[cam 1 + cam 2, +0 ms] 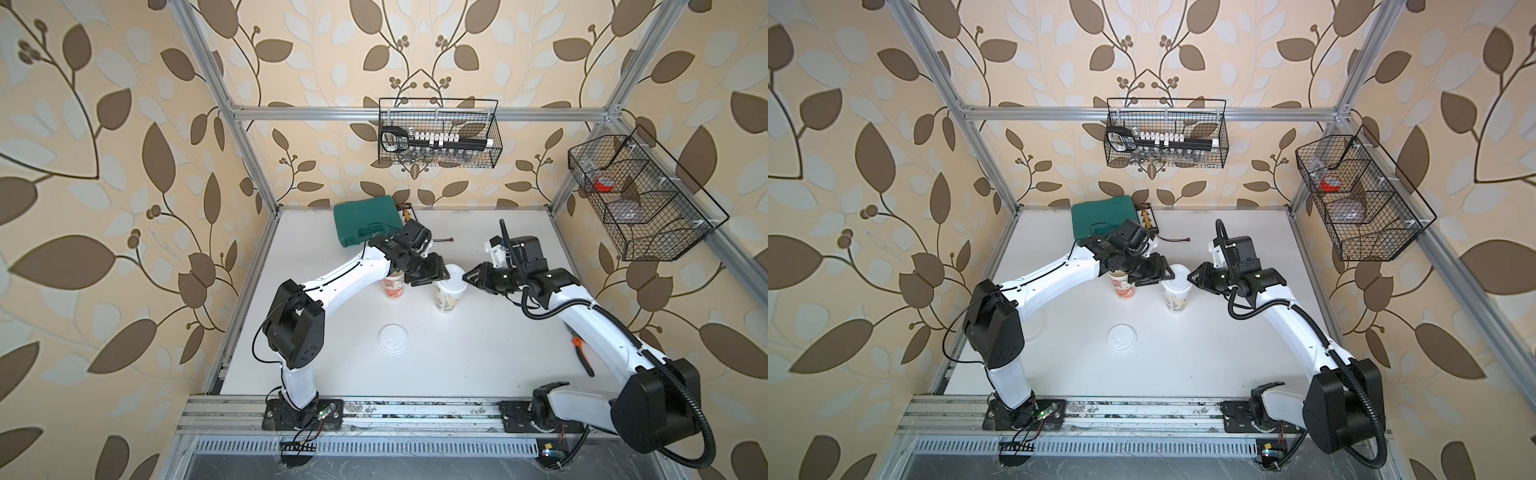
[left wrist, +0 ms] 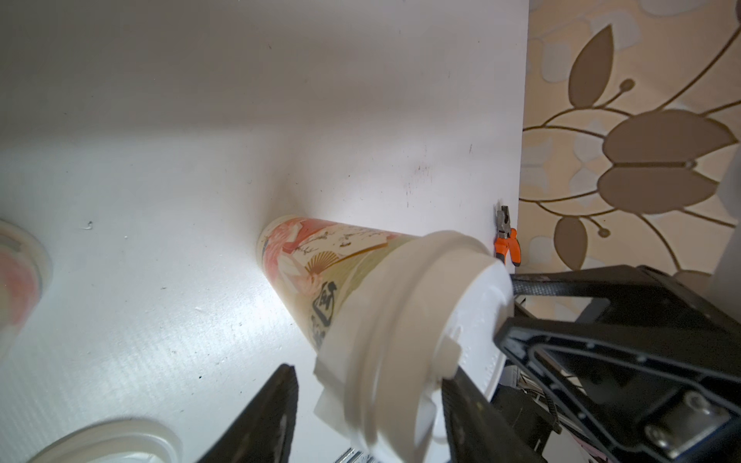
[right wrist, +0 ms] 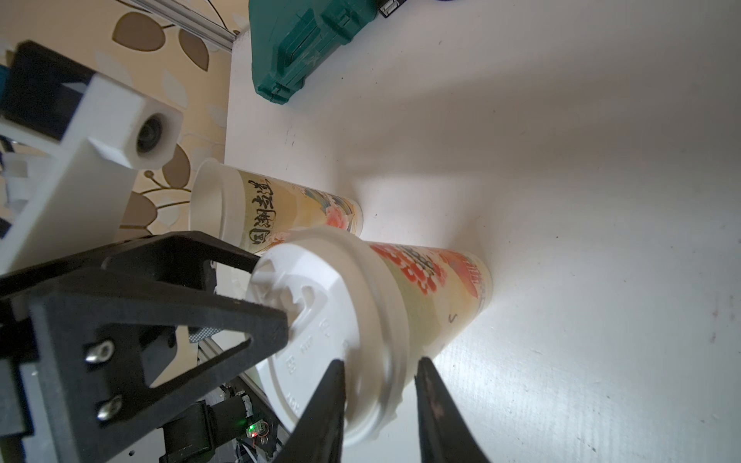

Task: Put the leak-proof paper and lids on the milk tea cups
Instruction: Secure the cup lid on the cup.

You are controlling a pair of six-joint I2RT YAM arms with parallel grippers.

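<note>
The green-beige milk tea cup (image 1: 445, 302) stands mid-table with a white lid (image 1: 452, 285) on its mouth. A thin whitish flap, seemingly the leak-proof paper (image 2: 333, 362), sticks out from under the lid's rim. My left gripper (image 2: 371, 377) straddles the lid, open, one finger (image 2: 276, 417) clearly apart from it. Opposite it, my right gripper (image 3: 381, 362) is part open around the lid's rim (image 3: 373, 385), one finger above and one below. In a top view the grippers (image 1: 444, 276) (image 1: 467, 277) meet over this cup. The red-orange milk tea cup (image 1: 392, 287) stands uncovered under the left forearm.
A second white lid (image 1: 392, 338) lies flat nearer the front. A green case (image 1: 368, 220) sits at the back left, and orange-handled pliers (image 1: 582, 353) lie by the right arm. Wire baskets (image 1: 438, 133) (image 1: 640, 199) hang on the frame.
</note>
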